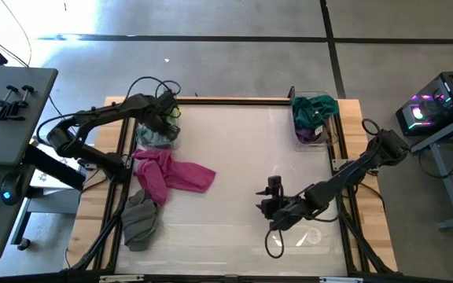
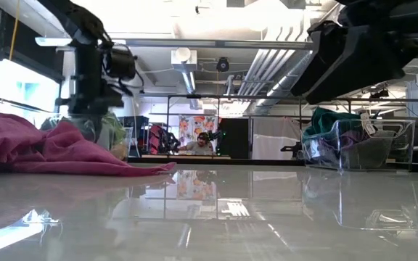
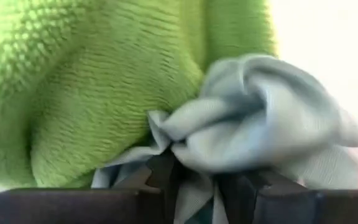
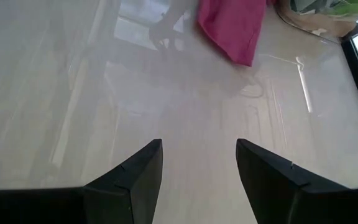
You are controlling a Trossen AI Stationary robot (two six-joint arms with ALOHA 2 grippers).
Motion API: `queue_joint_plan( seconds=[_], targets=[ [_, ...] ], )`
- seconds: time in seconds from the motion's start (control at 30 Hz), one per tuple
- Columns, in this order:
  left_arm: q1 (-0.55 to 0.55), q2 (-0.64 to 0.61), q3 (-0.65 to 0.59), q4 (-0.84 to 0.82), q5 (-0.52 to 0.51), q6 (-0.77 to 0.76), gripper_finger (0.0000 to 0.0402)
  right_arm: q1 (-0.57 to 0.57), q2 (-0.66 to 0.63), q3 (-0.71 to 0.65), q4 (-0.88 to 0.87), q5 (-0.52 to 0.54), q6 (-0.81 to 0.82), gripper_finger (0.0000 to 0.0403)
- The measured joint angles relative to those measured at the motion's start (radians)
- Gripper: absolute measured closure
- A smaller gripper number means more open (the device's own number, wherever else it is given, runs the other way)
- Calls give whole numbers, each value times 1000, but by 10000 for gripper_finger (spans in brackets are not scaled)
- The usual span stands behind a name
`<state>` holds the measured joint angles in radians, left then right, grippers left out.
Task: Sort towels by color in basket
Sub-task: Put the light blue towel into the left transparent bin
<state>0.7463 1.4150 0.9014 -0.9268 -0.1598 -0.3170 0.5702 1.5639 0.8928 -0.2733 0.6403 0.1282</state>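
Between the left gripper's point(image 3: 194, 186) closing fingers bunches a soft mint towel point(image 3: 260, 130), lime green towel point(image 3: 92, 81) just beside; limp, light, best pinched at a raised fold. Far ahead of the open right gripper point(image 4: 197, 165) lies the magenta towel point(image 4: 232, 28).

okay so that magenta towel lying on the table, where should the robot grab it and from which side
Probably the magenta towel is best pinched at the raised bunched fold near its middle, coming straight down from above. It lies spread and crumpled on the table, so its flat edges offer little to pinch. The right end effector is open and faces it across bare tabletop.
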Motion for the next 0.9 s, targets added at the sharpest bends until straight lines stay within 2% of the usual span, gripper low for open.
queue_joint_plan(
  seconds=[0.13, 0.3, 0.4, 0.5, 0.6, 0.7, 0.9],
  targets=[
    [-7, -35, 81, -92, 55, 8, 298, 0, 0, 0, 1, 4, 3, 203],
    [-7, -70, 228, -241, 57, 15, 247, 0, 0, 0, 0, 4, 1, 203],
    [-7, -93, 283, -219, -61, 15, 222, -2, 0, 0, 0, 4, -15, 203],
    [19, -96, 283, -152, -191, 16, 215, -7, 0, 0, 0, 4, -15, 203],
    [94, -76, 239, -79, -203, 38, 230, -8, 0, 0, 0, 4, -9, 203],
    [154, -45, 175, 4, -192, 41, 262, -7, 0, 0, 0, 4, -23, 203],
    [183, 14, 44, 193, -121, 90, 344, -8, 0, 0, -1, 4, -36, 203]
  ],
)
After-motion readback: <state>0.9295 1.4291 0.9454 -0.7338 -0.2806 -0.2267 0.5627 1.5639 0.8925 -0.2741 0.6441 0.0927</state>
